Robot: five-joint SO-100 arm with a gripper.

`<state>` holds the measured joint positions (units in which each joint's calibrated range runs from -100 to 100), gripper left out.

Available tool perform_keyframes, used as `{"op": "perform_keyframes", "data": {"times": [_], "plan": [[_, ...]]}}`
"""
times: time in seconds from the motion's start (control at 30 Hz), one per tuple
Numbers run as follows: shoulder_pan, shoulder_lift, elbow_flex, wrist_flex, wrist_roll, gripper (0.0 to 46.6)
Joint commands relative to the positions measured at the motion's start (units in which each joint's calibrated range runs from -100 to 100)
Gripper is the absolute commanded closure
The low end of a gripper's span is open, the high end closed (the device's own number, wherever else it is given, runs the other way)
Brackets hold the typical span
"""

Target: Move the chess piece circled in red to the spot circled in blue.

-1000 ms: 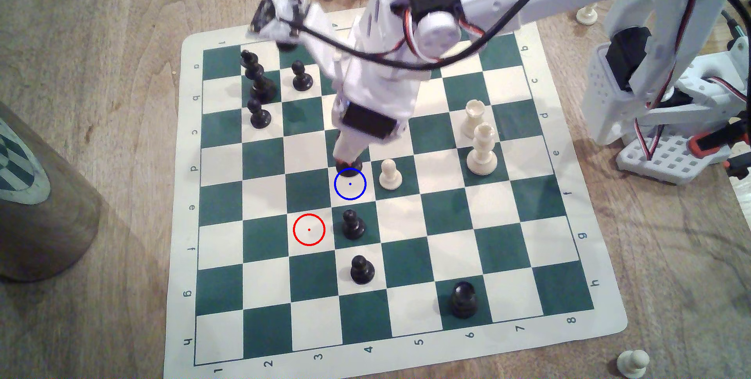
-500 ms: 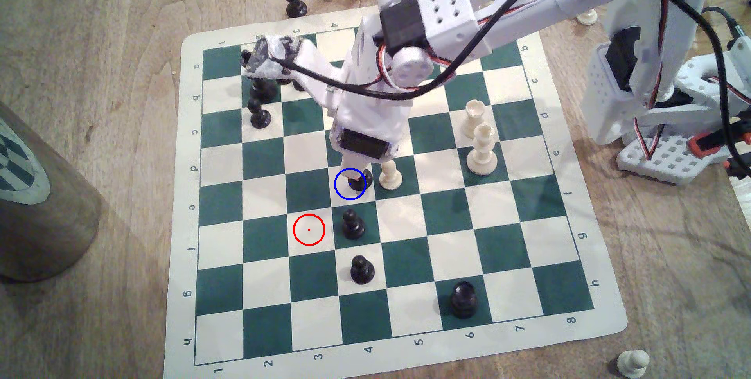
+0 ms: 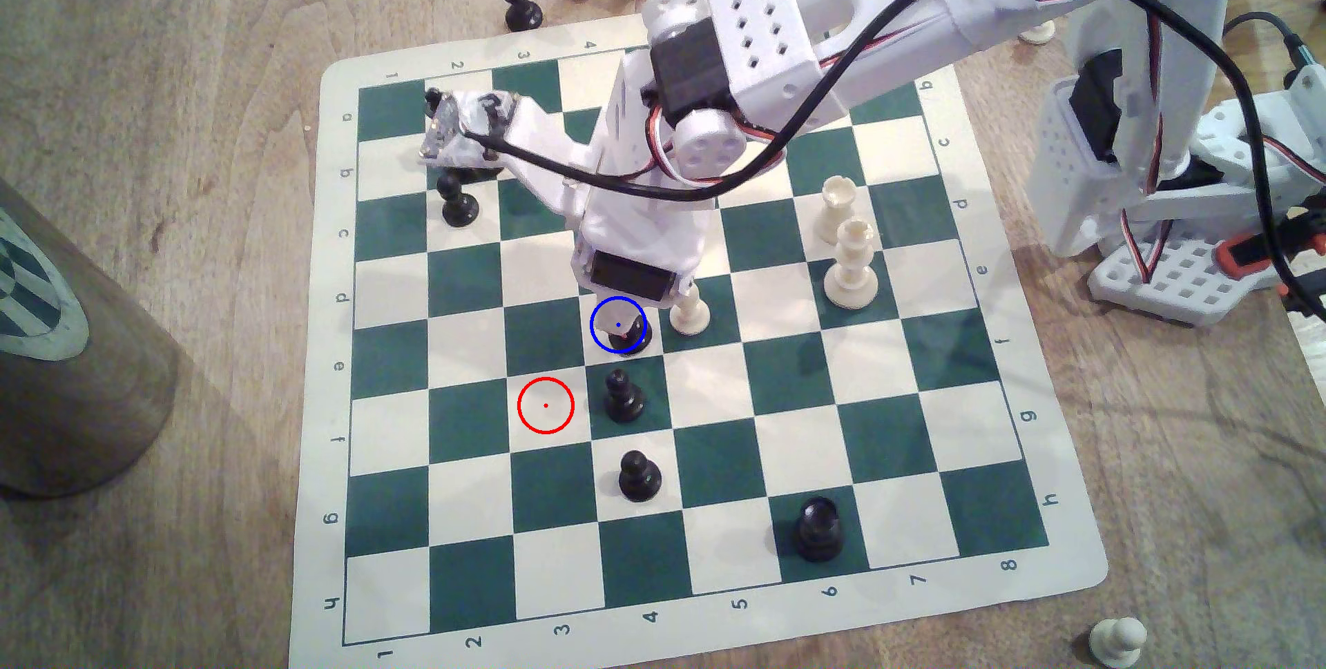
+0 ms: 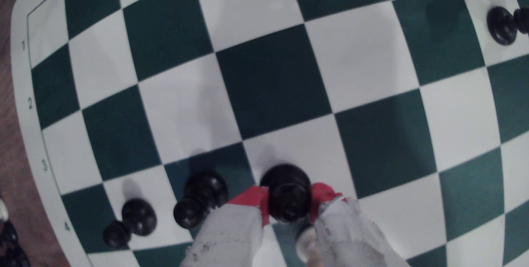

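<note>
The chess piece circled in red [image 3: 631, 343], a glossy black piece, is held between the red-tipped fingers [image 4: 249, 198] of my gripper [image 3: 623, 330]. Its round base sits inside the blue ring on the cream square that is the spot circled in blue [image 3: 597, 345]. In the wrist view the piece [image 4: 286, 192] stands upright over a white square, with my gripper [image 4: 289, 201] shut on its upper part. I cannot tell whether the base touches the board. The red-ringed cream square [image 3: 545, 405] is bare.
Two black pawns [image 3: 623, 396] [image 3: 638, 475] stand just in front of the blue ring, and a white pawn [image 3: 689, 314] is close on the exterior view's right. A black rook [image 3: 818, 531], two tall white pieces [image 3: 850, 267] and a brown cylinder [image 3: 64, 368] are farther off.
My gripper has carried the black piece toward the near side of the board and lower, from the ring's far edge to inside the blue ring.
</note>
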<state>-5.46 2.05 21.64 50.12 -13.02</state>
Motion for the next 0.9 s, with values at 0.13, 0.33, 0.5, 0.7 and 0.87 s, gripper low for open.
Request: {"op": "perform_keyframes", "data": {"times": [0.13, 0.33, 0.5, 0.7, 0.87], "plan": [[0.7, -1.4, -4.6, -1.8, -0.3, 46.4], [1.2, -1.0, -4.6, -2.0, -0.1, 46.4], [1.3, -0.6, -4.5, -2.0, 0.1, 40.8], [1.4, -1.1, -4.2, -2.0, 0.1, 30.2], [1.4, -1.9, -4.0, -1.6, 0.4, 27.7]]}}
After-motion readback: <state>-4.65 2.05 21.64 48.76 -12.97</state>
